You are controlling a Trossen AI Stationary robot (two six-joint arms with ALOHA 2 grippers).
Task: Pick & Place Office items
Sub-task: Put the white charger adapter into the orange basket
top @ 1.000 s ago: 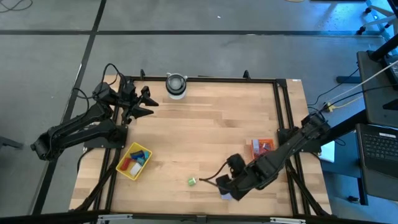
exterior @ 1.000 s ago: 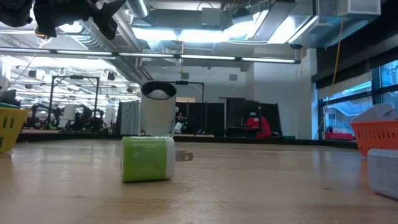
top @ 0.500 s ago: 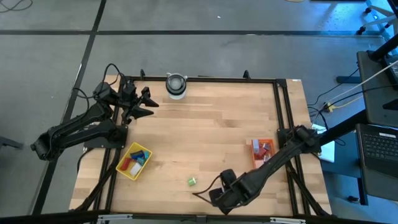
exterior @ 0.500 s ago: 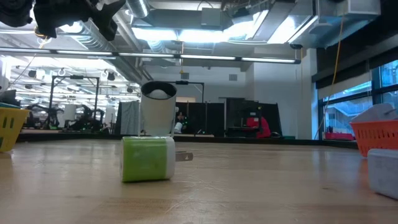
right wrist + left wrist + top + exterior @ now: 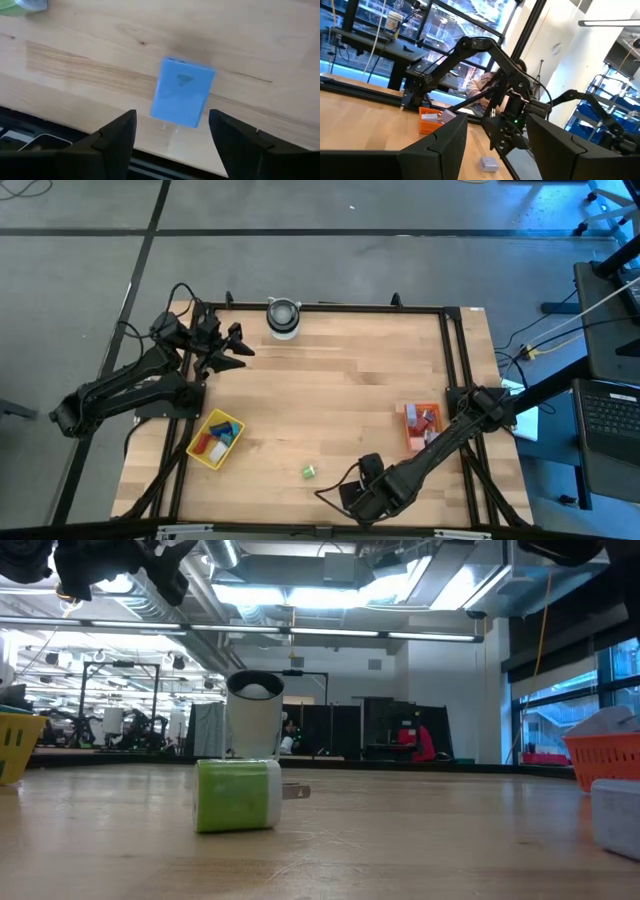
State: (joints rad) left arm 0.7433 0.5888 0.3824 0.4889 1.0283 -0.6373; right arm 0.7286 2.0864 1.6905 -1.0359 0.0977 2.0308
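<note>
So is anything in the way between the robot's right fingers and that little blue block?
Nothing visible. The right gripper hangs open right over the blue block, which lies alone on bare wooden table near its edge. The green block lies off to one side.

Left arm (image 5: 130, 390): matte black, jointed tubular links with bulkier joint housings, thin black cable looping off its upper link.

Right arm (image 5: 445, 445): same matte black build, black cable curling near its wrist.

Right arm's fingers (image 5: 115, 137): dark, broad, angular, flat-faced plastic with bevelled edges.
</note>
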